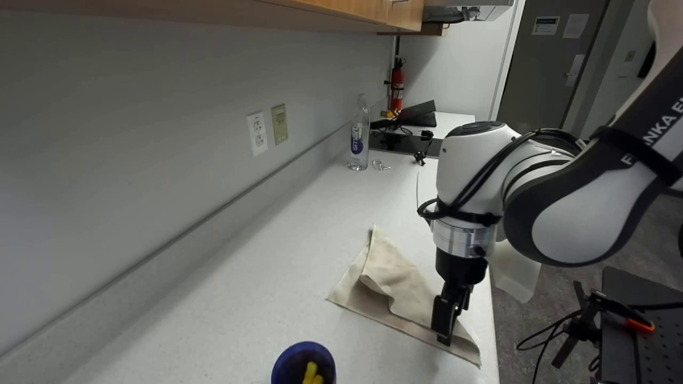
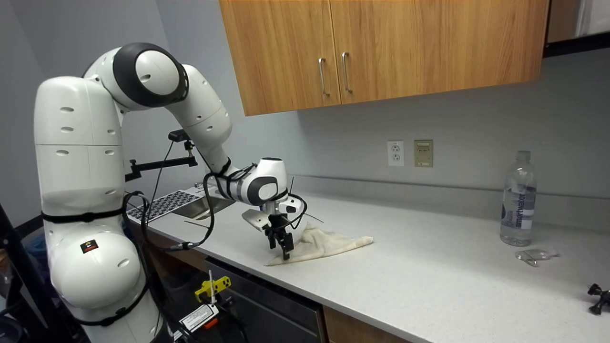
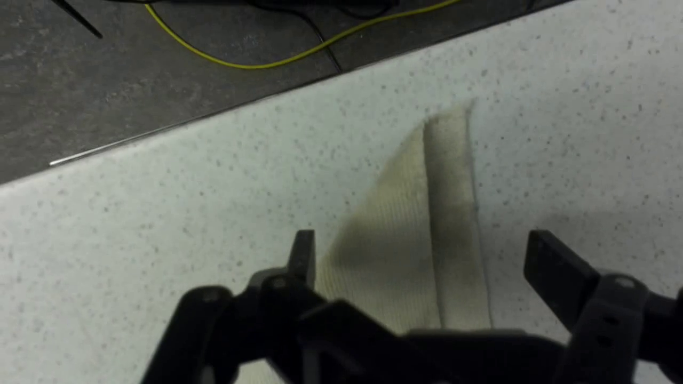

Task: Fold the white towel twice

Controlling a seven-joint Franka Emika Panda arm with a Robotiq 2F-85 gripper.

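The white towel [image 1: 397, 272] lies on the counter, beige and partly folded over itself, with a raised fold and a pointed far corner. In an exterior view it is a low crumpled triangle [image 2: 329, 244]. In the wrist view, its narrow end [image 3: 395, 229] shows an upper layer lying over a lower one, whose strip sticks out on the right. My gripper [image 1: 451, 322] points down over the towel's end near the counter's front edge, also seen in an exterior view [image 2: 280, 245]. In the wrist view the gripper [image 3: 421, 253] is open, its fingers apart on either side of the towel's narrow end.
A blue cup [image 1: 284, 362] with yellow things inside stands near the towel. A water bottle [image 1: 359, 141] and a small clear plastic piece [image 2: 533, 256] are farther along the counter [image 2: 419, 276]. The wall [image 1: 160, 133] runs behind; a sink [image 2: 205, 207] is near the arm.
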